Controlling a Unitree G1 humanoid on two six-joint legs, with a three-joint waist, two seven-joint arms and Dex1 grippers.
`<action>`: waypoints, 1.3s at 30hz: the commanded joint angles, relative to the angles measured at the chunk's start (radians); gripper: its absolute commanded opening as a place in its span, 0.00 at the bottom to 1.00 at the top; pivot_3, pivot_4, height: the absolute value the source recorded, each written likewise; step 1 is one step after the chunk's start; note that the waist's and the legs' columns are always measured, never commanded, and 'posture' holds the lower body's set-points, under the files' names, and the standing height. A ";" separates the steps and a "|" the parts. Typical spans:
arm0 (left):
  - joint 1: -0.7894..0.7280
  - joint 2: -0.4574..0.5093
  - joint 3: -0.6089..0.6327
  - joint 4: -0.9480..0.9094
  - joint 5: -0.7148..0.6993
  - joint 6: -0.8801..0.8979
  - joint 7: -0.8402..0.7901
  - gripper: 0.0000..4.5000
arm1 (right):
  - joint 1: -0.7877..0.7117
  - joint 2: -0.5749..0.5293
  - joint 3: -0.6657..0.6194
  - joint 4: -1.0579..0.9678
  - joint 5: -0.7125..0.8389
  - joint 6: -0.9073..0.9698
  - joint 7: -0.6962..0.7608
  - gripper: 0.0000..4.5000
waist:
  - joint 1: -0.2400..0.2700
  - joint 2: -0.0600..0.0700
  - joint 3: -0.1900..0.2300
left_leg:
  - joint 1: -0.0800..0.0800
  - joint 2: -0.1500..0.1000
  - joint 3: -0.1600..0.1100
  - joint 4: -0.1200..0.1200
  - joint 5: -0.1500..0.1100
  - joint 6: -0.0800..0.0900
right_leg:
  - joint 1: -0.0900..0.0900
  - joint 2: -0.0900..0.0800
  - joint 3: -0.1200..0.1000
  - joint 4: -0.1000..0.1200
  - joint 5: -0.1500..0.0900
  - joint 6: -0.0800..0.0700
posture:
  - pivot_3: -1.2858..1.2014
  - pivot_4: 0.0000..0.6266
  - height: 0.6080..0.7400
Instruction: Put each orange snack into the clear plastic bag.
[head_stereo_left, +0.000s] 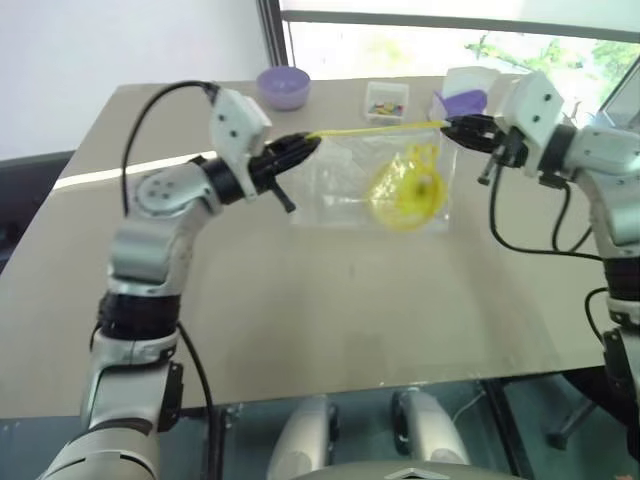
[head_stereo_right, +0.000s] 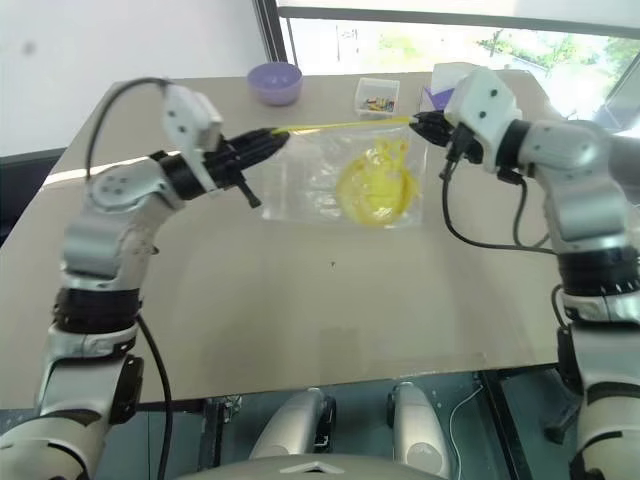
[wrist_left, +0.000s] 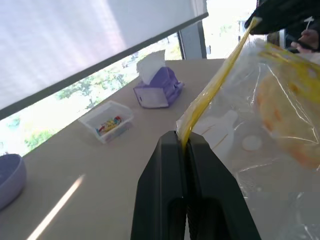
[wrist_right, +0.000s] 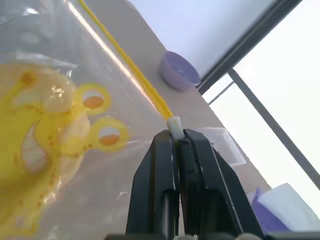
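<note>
orange snack (head_stereo_left: 405, 192) blurred behind yellow print of clear plastic bag (head_stereo_left: 340, 180); small box (head_stereo_left: 386, 99) contents too small to tell; purple bowl (wrist_left: 7, 180) cut off by edge.

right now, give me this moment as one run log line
left hand: shut on bag's yellow seal strip | right hand: shut on strip's other end | clear plastic bag: hanging between hands | orange snack: inside bag

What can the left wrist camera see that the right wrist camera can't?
Only the left wrist view shows the left hand shut on the bag's yellow strip, and the little box with its colourful bits. Only the right wrist view shows the right hand pinching the strip's white slider. Both show the bag with the bun inside, the purple bowl and the tissue box.
</note>
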 joint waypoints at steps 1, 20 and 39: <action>-0.102 -0.024 0.026 0.151 0.112 -0.160 0.107 0.00 | -0.068 -0.009 -0.023 0.158 -0.091 -0.136 -0.100 0.01 | 0.001 0.000 0.000 | -0.005 0.000 0.000 0.001 0.000 0.000 | -0.004 0.000 0.000 0.000 0.000 0.000 | 0.52 0.24 1.00; 0.418 0.037 -0.117 -0.054 0.269 -0.403 0.000 0.00 | 0.566 0.032 0.028 -0.420 -0.025 0.077 -0.066 0.01 | 0.004 0.002 0.000 | -0.015 0.001 0.000 0.008 -0.003 0.006 | -0.013 -0.004 0.000 0.004 0.002 0.001 | 0.52 0.24 1.00; 0.807 0.251 0.326 -0.505 -0.213 0.079 -0.170 0.99 | 0.861 -0.115 -0.285 -0.649 0.248 0.245 0.045 1.00 | 0.004 0.002 0.000 | 0.007 0.007 0.000 0.006 -0.005 0.008 | 0.009 -0.001 -0.001 -0.001 0.001 0.001 | 0.52 0.24 1.00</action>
